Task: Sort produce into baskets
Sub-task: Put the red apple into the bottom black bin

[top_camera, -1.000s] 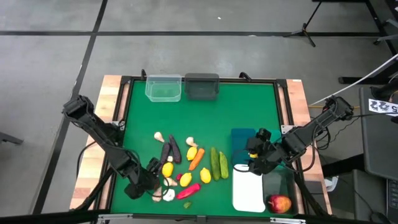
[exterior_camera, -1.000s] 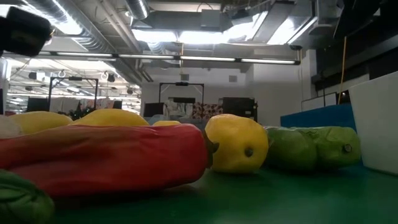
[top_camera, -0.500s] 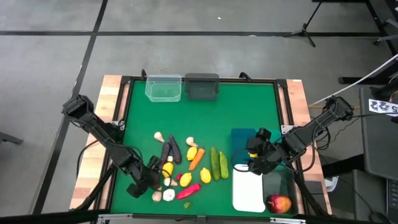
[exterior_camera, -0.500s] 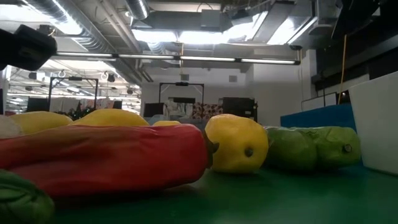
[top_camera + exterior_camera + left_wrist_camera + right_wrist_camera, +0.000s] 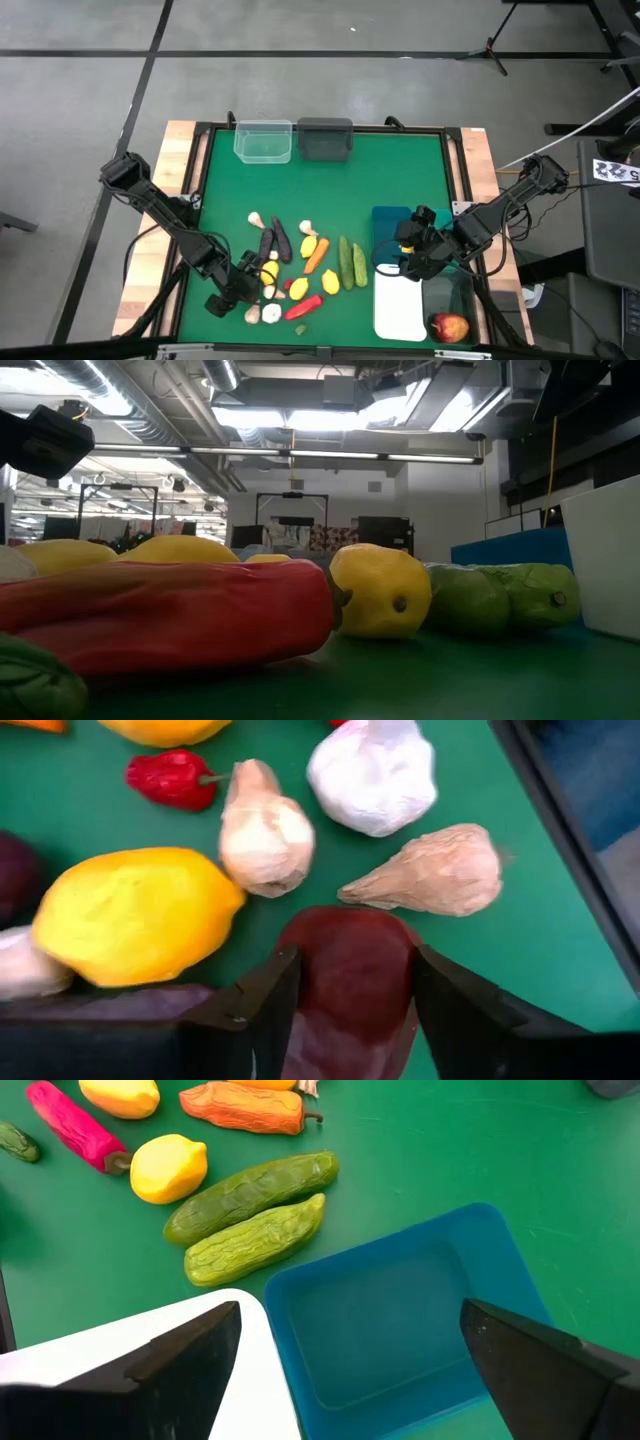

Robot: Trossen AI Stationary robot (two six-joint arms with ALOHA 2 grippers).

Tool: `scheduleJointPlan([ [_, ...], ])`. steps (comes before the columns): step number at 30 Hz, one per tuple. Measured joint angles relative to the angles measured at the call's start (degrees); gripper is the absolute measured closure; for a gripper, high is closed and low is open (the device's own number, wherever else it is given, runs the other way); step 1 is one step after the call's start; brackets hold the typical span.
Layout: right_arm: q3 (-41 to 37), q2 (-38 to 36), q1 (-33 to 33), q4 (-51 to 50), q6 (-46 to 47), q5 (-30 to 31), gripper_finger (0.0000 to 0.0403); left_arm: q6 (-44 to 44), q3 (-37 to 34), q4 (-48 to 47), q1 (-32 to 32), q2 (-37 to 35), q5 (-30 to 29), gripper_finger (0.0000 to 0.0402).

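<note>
The produce lies in a cluster on the green mat: lemons (image 5: 270, 271), two cucumbers (image 5: 352, 263), an orange carrot (image 5: 315, 255), a red pepper (image 5: 303, 307) and garlic bulbs (image 5: 270, 313). My left gripper (image 5: 245, 283) stands at the cluster's near left, shut on a dark red piece (image 5: 345, 955). My right gripper (image 5: 405, 262) is open and empty, over the blue basket (image 5: 392, 228) and the white basket (image 5: 400, 305). My left gripper pinches the dark red piece between its two fingers (image 5: 270, 1010), one on each side (image 5: 310, 975) of it. The piece's rounded end (image 5: 345, 925) sticks out past the fingertips toward the garlic bulbs. I cannot tell whether it is clear of the mat.
A clear basket (image 5: 263, 141) and a dark grey basket (image 5: 325, 138) stand at the far edge. A dark translucent basket (image 5: 452, 295) at the near right holds a red apple (image 5: 450, 327). The mat's middle and far part is bare green.
My left gripper has gone a little lower.
</note>
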Motion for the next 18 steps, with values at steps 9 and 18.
scheduleJointPlan([
  [9, 0.00, 0.00, 0.00, 0.53, 0.09, -0.45, 0.0029, -5.20, -0.28, -1.20, 2.91, -0.82, 2.83, 0.0150],
  [18, 0.00, 0.00, 0.00, 0.50, -0.05, -1.54, 0.0029, -7.11, -0.50, -2.07, 4.93, -0.69, 6.88, 0.0082],
])
